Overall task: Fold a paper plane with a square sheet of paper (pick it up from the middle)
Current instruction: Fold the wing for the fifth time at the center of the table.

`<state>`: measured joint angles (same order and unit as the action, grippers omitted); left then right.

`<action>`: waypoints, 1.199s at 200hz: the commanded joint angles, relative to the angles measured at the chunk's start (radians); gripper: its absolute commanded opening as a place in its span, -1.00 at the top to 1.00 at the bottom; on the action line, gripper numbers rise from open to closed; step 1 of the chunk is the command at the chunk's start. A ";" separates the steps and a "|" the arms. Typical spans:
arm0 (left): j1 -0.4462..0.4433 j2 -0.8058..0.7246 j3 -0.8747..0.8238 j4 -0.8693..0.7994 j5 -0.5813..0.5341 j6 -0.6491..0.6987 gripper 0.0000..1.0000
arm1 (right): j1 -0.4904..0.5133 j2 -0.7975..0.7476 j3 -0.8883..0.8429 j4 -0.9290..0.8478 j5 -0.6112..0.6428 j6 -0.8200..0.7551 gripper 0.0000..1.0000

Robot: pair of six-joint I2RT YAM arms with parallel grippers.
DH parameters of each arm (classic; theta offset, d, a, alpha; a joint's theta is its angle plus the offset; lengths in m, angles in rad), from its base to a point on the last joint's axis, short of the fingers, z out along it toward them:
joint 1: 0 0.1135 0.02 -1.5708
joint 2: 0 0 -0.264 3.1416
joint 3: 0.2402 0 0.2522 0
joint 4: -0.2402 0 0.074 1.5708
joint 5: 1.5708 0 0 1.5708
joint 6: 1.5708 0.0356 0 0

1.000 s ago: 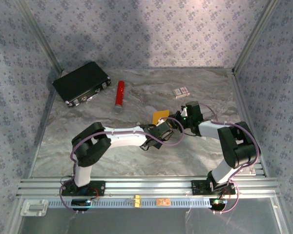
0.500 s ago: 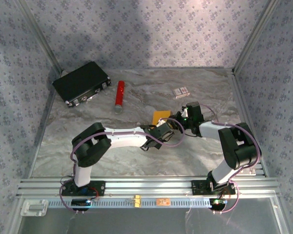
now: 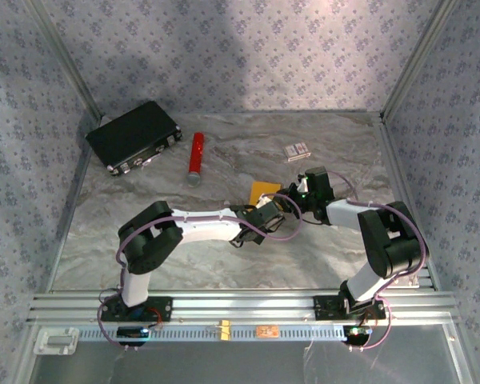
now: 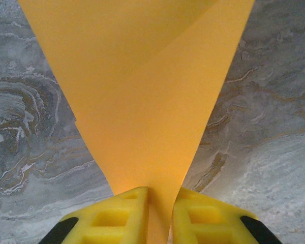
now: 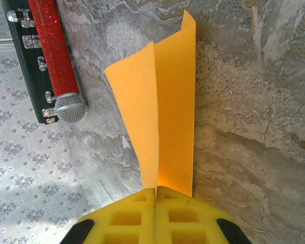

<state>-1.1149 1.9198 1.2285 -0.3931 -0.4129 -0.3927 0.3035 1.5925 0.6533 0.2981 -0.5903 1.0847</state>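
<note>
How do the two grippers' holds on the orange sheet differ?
The left gripper holds the square sheet of paper with a narrow gap between its jaws; the right gripper has its jaws flush together. At the left gripper the sheet fans wide; at the right gripper it is a narrow doubled strip. Only the right is shut on it.

Plain orange-yellow square sheet of paper [image 4: 142, 101], doubled over, seemingly standing upright.

Illumination is diffuse and overhead, producing a brighter patch on the back wall [image 3: 248, 48], soft shadows on the table [image 3: 304, 264], and even, sharply focused rendering of the square sheet of paper [image 4: 142, 101].
</note>
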 commanded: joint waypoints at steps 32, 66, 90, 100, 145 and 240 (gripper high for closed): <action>-0.006 0.014 0.011 -0.025 -0.023 0.005 0.66 | -0.008 -0.020 -0.006 0.003 -0.008 0.009 0.93; -0.007 0.010 0.008 -0.018 -0.020 0.005 0.76 | -0.008 -0.022 -0.009 0.004 -0.007 0.008 0.90; -0.006 0.000 -0.001 -0.004 -0.011 0.006 0.86 | -0.010 -0.036 -0.014 -0.013 0.008 -0.005 0.81; -0.004 -0.006 -0.007 0.005 -0.001 0.006 0.88 | -0.015 -0.048 -0.016 -0.036 0.022 -0.020 0.75; 0.013 -0.044 -0.045 0.069 0.105 0.008 0.92 | -0.051 -0.127 -0.033 -0.157 0.082 -0.098 0.48; 0.082 -0.073 -0.102 0.191 0.357 -0.010 0.94 | -0.117 -0.258 -0.082 -0.252 0.103 -0.165 0.42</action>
<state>-1.0542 1.8877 1.1423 -0.2539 -0.1726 -0.3931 0.1940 1.3659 0.5892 0.0837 -0.5037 0.9554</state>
